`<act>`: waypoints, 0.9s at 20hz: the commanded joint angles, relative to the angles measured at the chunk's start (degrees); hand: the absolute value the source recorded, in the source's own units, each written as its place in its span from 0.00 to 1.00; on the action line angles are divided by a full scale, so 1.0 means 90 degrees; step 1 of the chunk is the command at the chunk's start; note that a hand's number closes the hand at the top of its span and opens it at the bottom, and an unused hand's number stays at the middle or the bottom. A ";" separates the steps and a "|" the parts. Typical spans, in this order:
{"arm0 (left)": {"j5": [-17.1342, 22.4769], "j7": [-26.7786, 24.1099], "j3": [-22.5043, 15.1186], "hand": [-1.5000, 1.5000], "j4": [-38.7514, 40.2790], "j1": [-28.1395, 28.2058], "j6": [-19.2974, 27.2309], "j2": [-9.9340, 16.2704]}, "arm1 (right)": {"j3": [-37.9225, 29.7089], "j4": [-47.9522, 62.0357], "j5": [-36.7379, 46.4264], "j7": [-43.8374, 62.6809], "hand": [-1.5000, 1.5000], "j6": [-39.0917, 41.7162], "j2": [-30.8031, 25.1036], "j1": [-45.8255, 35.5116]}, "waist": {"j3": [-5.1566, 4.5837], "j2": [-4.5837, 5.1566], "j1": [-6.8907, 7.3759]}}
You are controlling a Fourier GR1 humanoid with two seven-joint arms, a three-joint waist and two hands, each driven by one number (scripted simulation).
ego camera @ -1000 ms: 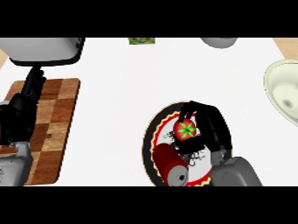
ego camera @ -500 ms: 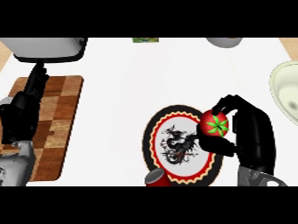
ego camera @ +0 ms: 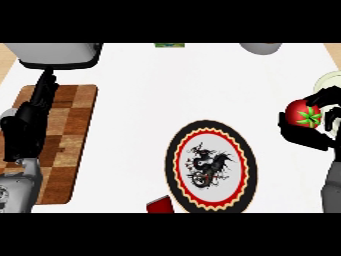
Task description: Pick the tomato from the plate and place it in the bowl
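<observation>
My right hand point(ego camera: 328, 131) is curled round a red tomato point(ego camera: 303, 113) with a green stem, held up at the right edge of the head view. It hangs right of the plate point(ego camera: 210, 167), which has a red and black rim and a dark figure in its middle. The pale green bowl point(ego camera: 337, 80) shows only in part at the right edge, just behind the hand, and the hand hides most of it. My left hand point(ego camera: 30, 117) rests open over the wooden board at the left, fingers pointing up.
A chequered wooden cutting board point(ego camera: 66, 131) lies at the left. A grey appliance point(ego camera: 55, 54) stands at the back left and a grey cup point(ego camera: 260, 48) at the back right. A small red object point(ego camera: 160, 205) sits by the plate's lower left rim.
My right hand has carried the tomato off the plate and further right, towards the bowl. The plate now lies bare. The left hand has not moved.
</observation>
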 commanded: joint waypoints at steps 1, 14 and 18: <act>0.0035 -0.0127 0.0086 0.50 0.0194 -0.0150 -0.0053 -0.0011 | -0.1249 0.0654 -0.1014 -0.0726 1.00 -0.0046 -0.0713 -0.0355 | 0.0004 0.0010 0.0000; 0.0037 0.0158 0.0035 0.50 -0.0018 -0.0319 -0.0174 -0.0062 | -0.2186 0.5302 -0.0008 -0.3033 1.00 -0.1723 -0.2382 -0.1443 | 0.0012 0.0064 0.0186; 0.0040 0.0296 0.0049 0.50 -0.0133 -0.0427 -0.0306 0.0043 | -0.2638 0.7098 -0.0324 -0.3985 1.00 -0.2232 -0.2757 -0.1917 | 0.0023 0.0077 0.0246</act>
